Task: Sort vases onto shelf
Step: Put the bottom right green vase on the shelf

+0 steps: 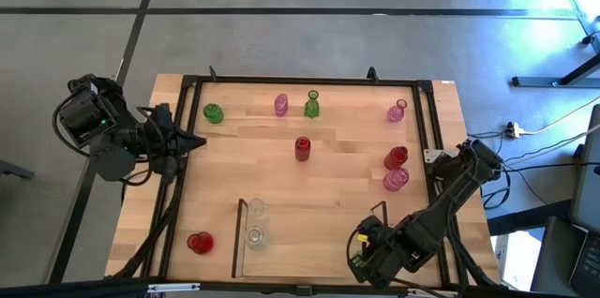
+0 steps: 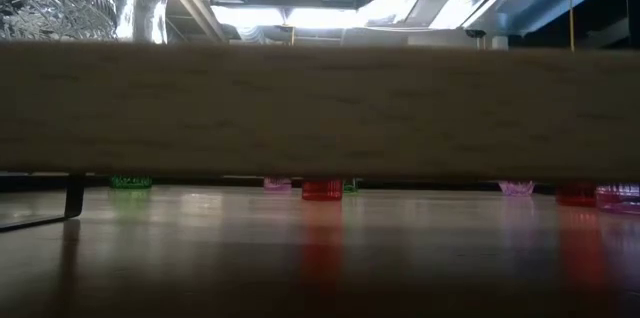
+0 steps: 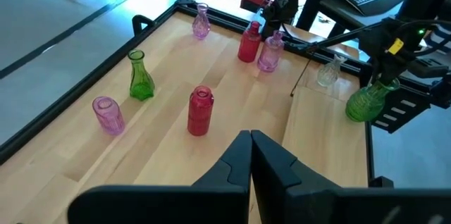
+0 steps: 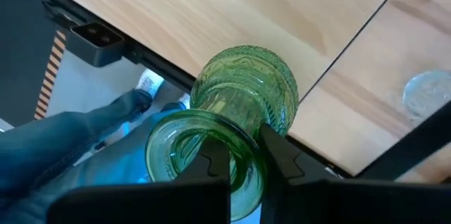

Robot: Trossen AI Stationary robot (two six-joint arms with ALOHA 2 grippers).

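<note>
My right gripper (image 4: 243,164) is shut on a ribbed green vase (image 4: 246,86) at the table's near right, over the shelf's right part. Two clear vases (image 1: 255,209) (image 1: 254,237) stand in the shelf's left part. A squat red vase (image 1: 199,242) stands left of the shelf. At the far side stand a squat green vase (image 1: 213,112), a pink one (image 1: 281,104), a narrow green one (image 1: 311,104) and another pink one (image 1: 397,111). Red vases (image 1: 302,148) (image 1: 396,157) and a pink vase (image 1: 396,179) stand mid-table. My left gripper (image 3: 251,143) waits shut at the left edge. My right gripper pinches the green vase's mouth rim (image 4: 246,146), with one finger (image 4: 211,168) inside the mouth and the other (image 4: 278,155) outside against the neck. The fingers come steeply from above. The vase (image 3: 365,103) hangs below them, tilted, clear of the table.
A black frame (image 1: 300,81) runs around the tabletop. A person's legs in jeans (image 4: 70,146) show beyond the table's near edge. In the low view a wooden board (image 2: 320,108) blocks all but the vases' bases. Bare wood lies between the shelf and the mid-table vases.
</note>
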